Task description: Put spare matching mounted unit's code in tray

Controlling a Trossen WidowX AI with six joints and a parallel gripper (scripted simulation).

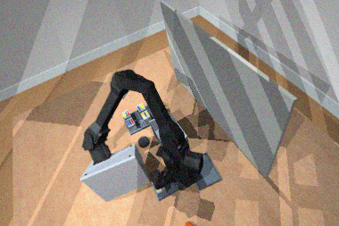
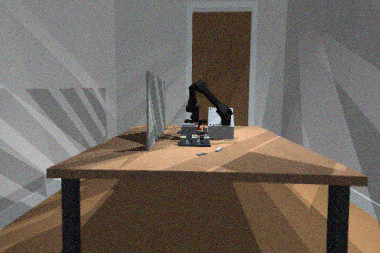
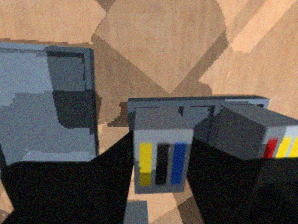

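On wooden table (image 2: 260,159), brown door (image 2: 221,67) behind | gripper (image 3: 161,165) clamping yellow-black-blue spare (image 3: 161,161)

In the wrist view, the gripper (image 3: 161,165) sits around one spare (image 3: 161,155), its fingers touching both sides. A second spare (image 3: 250,132) stands just right of it, and a rack (image 3: 195,102) lies behind both. The tray (image 3: 45,110) lies to the left, apart from the spares. From above, a panel (image 1: 232,91) stands on the counter (image 1: 53,180) to the right of the arm (image 1: 147,100).
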